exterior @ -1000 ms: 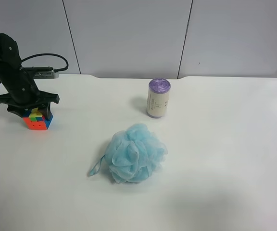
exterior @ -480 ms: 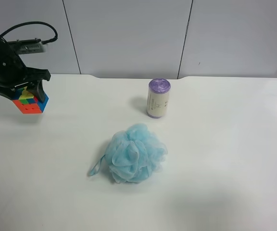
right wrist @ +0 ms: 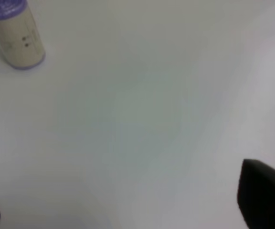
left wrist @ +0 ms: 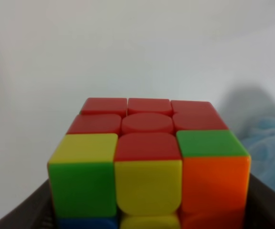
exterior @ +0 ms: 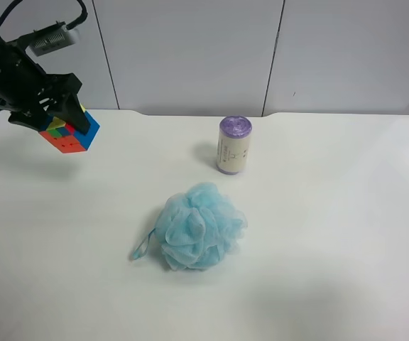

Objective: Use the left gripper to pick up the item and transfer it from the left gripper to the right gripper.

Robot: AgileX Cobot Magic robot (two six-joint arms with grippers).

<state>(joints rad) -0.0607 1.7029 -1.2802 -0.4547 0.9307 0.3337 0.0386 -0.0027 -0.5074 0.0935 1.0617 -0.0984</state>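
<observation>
One left hand aloft, tilted, tight around the cube; right hand agape.

The puzzle cube looks like smooth, glossy plastic. The light-blue pouf is soft, ruffled mesh. The worktop is smooth, matt white. The purple-topped roll looks matt.

White table, seen from a high camera, with 2 things resting on it. A cylindrical roll with a purple top stands upright toward the far edge, about mid-width. A fluffy light-blue bath pouf lies nearer and slightly to the left, apart from the roll. Its cord loop lies flat on the table at the pouf's left.
</observation>
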